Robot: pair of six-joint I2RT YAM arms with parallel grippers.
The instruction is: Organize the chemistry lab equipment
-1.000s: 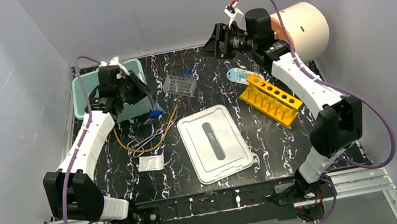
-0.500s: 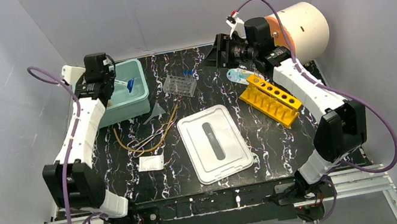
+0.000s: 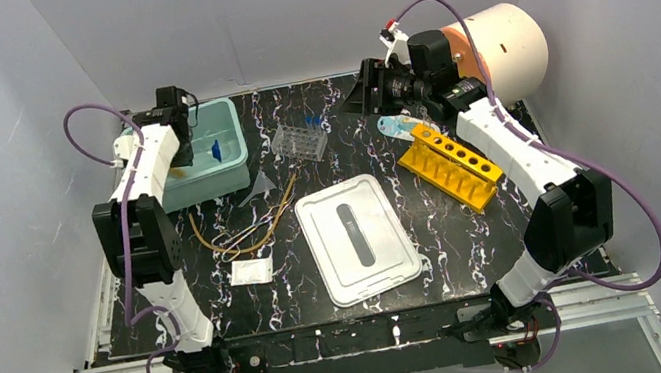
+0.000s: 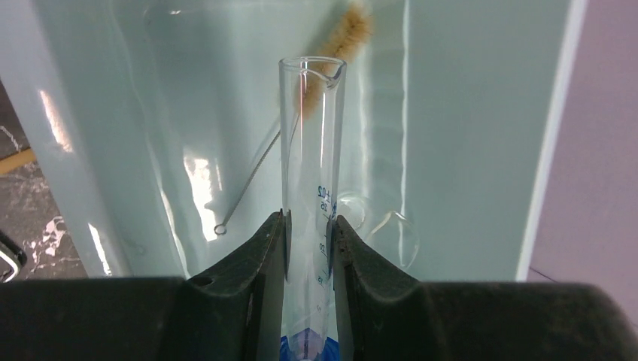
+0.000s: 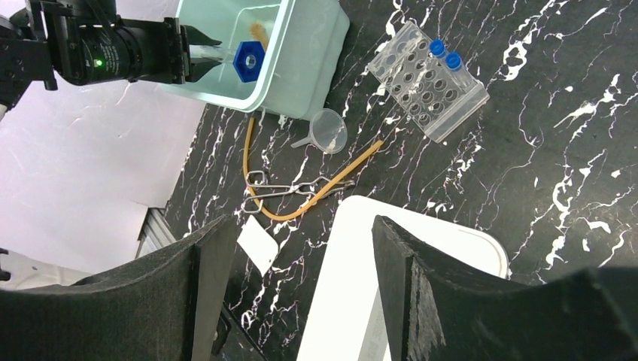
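Since the earlier picture, the left arm has swung left and now reaches over the teal bin (image 3: 234, 130). The left gripper (image 4: 308, 226) pinches a clear measuring tube (image 4: 312, 143) with little blue numbers on it.

Only the left wrist view shows this grip up close. Both black fingers press on the glass, and the tube's open lip sticks out past the fingertips, over the bin floor. A fuzzy tan brush (image 4: 350, 34) lies in the bin beyond the lip.

From the top, only a small blue spot shows there. The right wrist view shows a blue six-sided piece (image 5: 248, 56) just past the left fingertips, inside the bin.

The right gripper (image 5: 301, 226) has its jaws spread wide and holds nothing. It hangs high above the table. Far below it lie the clear funnel (image 5: 329, 129), the tan tubing (image 5: 350, 162) and the clear rack (image 5: 429, 79) with two blue caps.
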